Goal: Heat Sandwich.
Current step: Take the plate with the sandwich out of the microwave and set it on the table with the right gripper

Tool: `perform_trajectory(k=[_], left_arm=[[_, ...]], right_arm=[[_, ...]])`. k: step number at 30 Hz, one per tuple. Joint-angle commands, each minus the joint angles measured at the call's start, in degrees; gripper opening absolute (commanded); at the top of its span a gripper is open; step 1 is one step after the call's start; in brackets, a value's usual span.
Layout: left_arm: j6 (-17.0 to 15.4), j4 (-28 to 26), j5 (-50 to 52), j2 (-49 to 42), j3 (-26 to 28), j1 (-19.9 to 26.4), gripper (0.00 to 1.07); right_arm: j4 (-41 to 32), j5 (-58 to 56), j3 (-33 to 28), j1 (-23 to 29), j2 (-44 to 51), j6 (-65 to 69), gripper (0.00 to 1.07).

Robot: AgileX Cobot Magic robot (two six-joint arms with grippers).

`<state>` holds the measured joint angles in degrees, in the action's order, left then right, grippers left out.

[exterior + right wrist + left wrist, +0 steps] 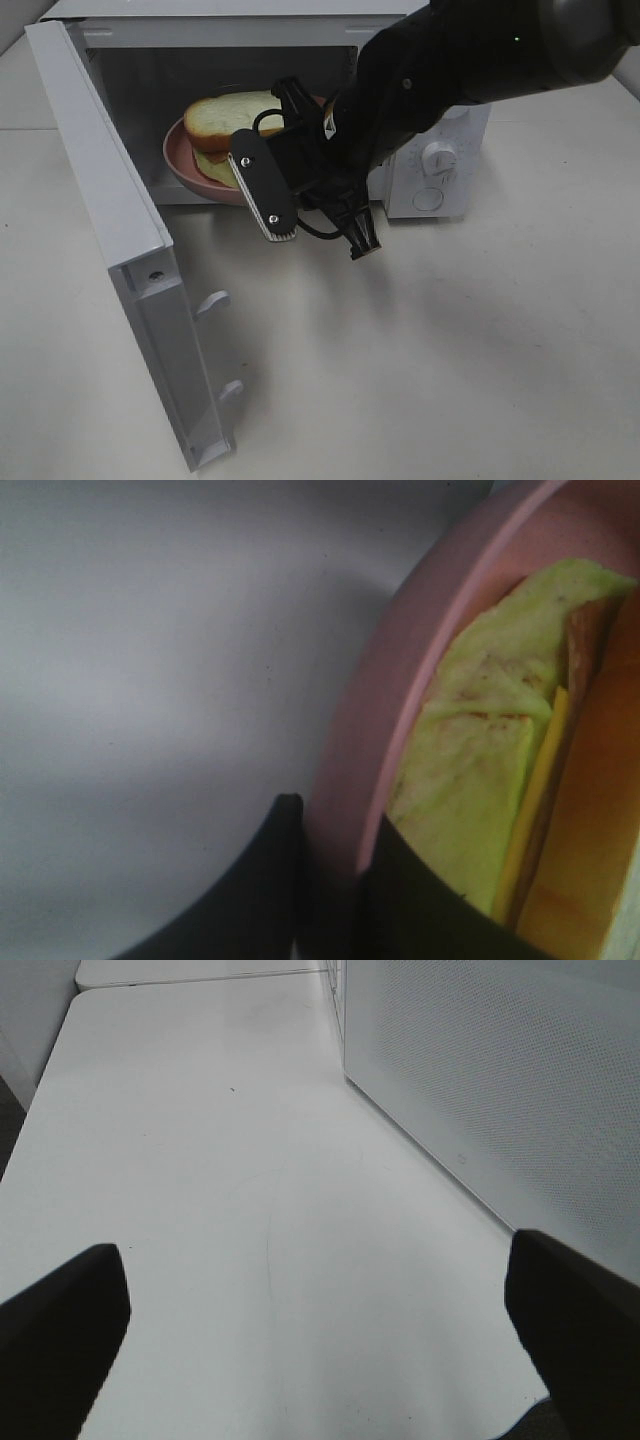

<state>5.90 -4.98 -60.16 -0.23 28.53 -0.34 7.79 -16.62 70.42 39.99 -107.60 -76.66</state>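
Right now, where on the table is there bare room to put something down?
Free: the table in front of the microwave, right of its open door; and the strip outside that door. Crowded: the microwave mouth, filled by the pink plate, the sandwich and the right tool gripping the plate's rim.

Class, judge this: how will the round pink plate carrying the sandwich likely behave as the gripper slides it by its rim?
The round pink plate probably stays stiff: its rim keeps a clean curve where the right gripper pinches it. Held at one edge only, it may tilt. The layered sandwich lies loose, so its bread slices could shift.
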Motion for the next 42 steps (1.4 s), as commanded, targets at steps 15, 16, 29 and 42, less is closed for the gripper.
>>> perform_trajectory(k=[15,16,29,42], left_arm=[[0.0,-0.4,0.69,-1.6,-0.23,0.23,0.98],[0.0,-0.4,0.69,-1.6,-0.23,0.23,0.98],[0.0,-0.4,0.69,-1.6,-0.23,0.23,0.98],[0.0,-0.4,0.69,-1.6,-0.23,0.23,0.98]], right_arm=[[-2.18,6.53,-16.39,1.66,14.78,-0.11,0.0],[-2.18,6.47,-18.16,1.66,16.67,-0.11,0.0],[-2.18,3.32,-27.73,1.66,27.27,-0.11,0.0],[-2.18,1.2,-34.26,1.66,36.9,1.43,0.0]])
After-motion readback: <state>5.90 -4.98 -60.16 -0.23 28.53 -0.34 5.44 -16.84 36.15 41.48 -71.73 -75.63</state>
